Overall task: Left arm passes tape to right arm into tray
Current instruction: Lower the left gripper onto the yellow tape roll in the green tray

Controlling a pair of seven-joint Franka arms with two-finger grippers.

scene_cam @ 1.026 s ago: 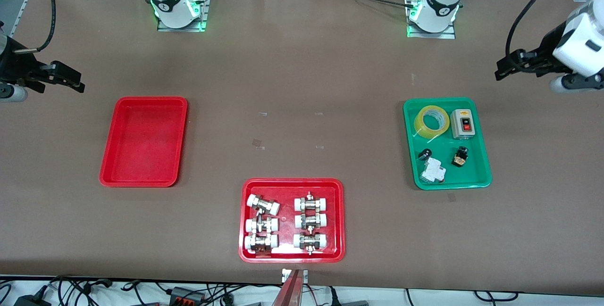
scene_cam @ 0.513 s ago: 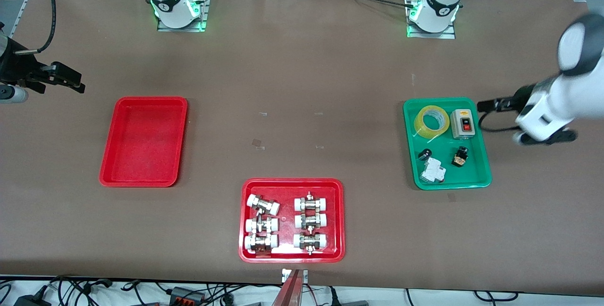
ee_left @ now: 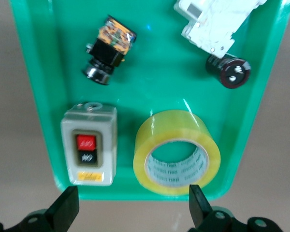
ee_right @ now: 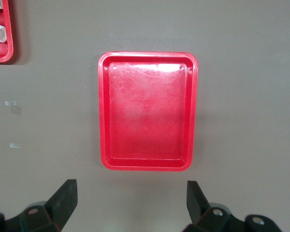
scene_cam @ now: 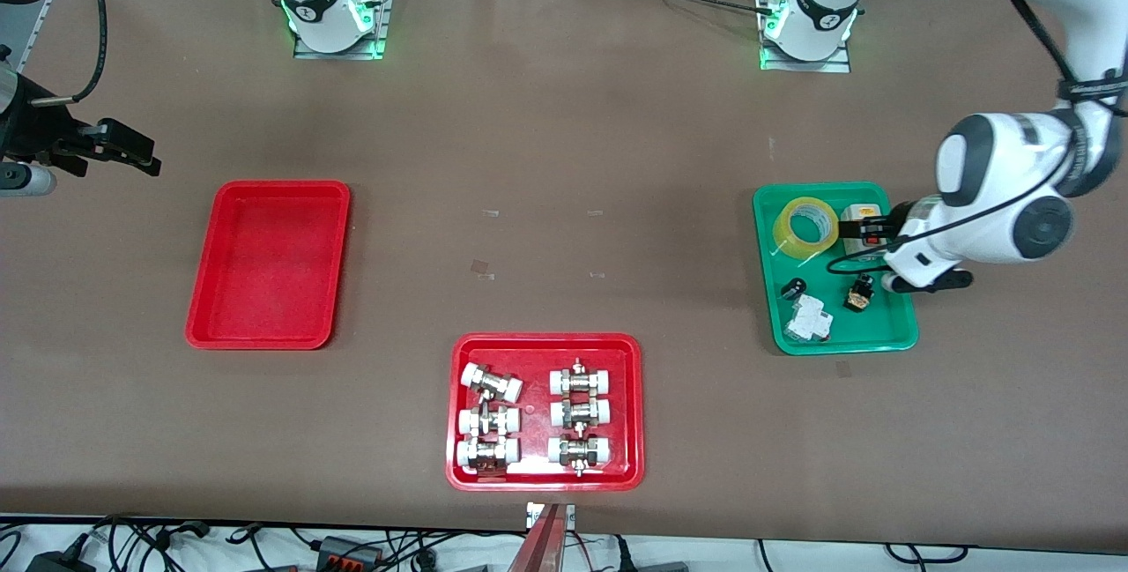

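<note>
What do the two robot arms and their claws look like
Both arms are white and jointed. The left arm has black round joint caps, a chunky white wrist block, a looping black cable and a black claw. The right arm ends in dark hardware with a black cable, a small white-grey module and a black claw.

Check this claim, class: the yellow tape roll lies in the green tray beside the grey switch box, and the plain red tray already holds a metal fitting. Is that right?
One part is wrong. The plain red tray holds nothing; the right wrist view shows it bare. The rest stands: the tape lies in the green tray beside the grey switch box.
</note>
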